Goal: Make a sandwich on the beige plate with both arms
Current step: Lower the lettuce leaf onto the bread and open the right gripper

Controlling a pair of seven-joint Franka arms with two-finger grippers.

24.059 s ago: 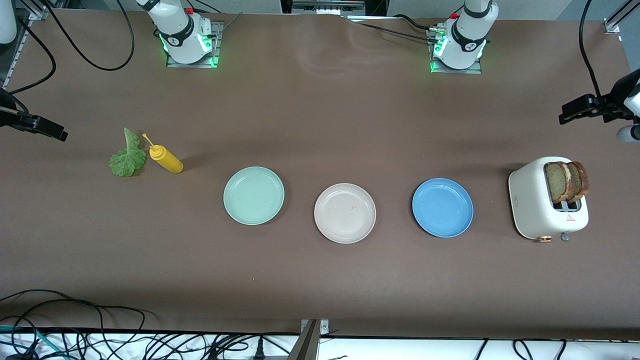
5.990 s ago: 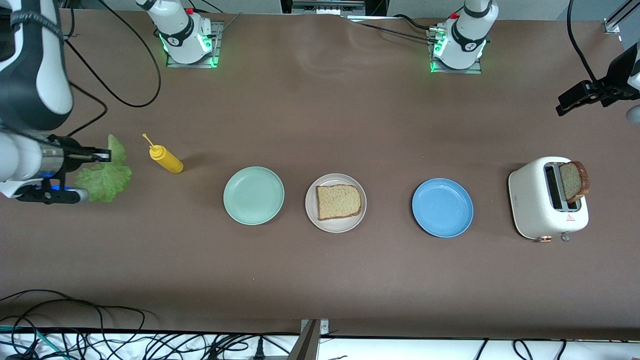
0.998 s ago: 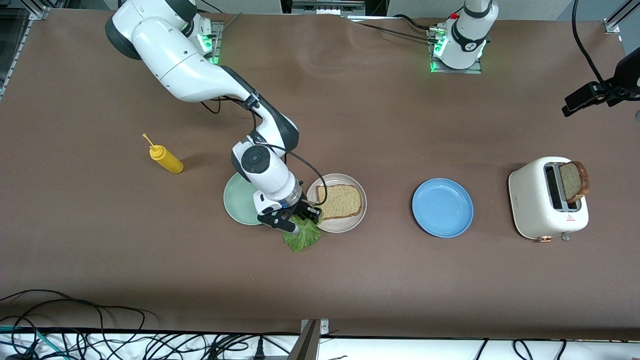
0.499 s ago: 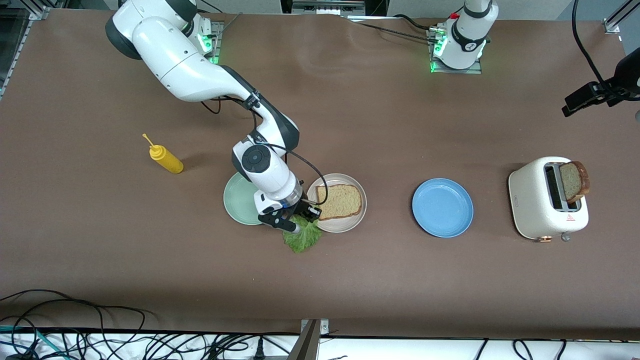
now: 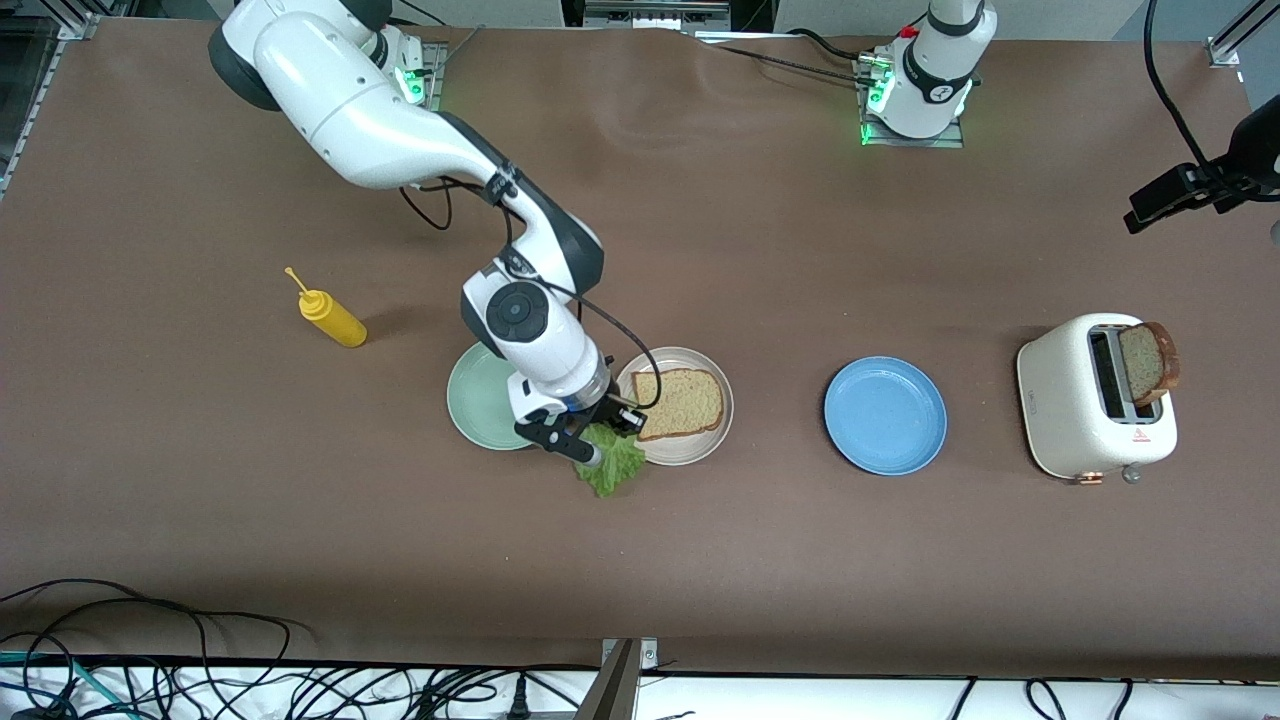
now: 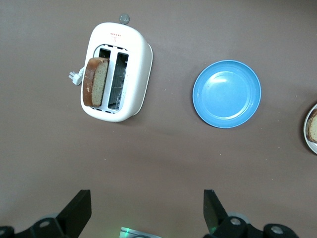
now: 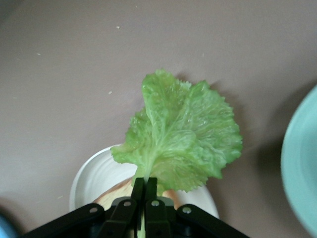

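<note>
Right gripper hangs over the beige plate's rim on the side toward the mint-green plate. Its jaws are clenched on the stem of the lettuce leaf; in the right wrist view you see that gripper pinching the leaf right at the stalk. The leaf hangs out past the plate's edge on the front-camera side, over bare bench.

One wholegrain bread slice lies flat on the beige plate, its edge toward the right arm's end next to the jaws, a strip of plate rim free on every other side. The mint-green plate sits just beside the beige plate, partly under the right arm's wrist, so room there is tight.

The blue plate stands well apart toward the left arm's end, with open bench between it and the beige plate. Next comes the white toaster, with the second bread slice standing up out of one slot. Yellow squeeze bottle lies toward the right arm's end, clear of the arm.

Left arm waits: left gripper is high over the bench between toaster and blue plate, jaws spread wide, holding nothing.
</note>
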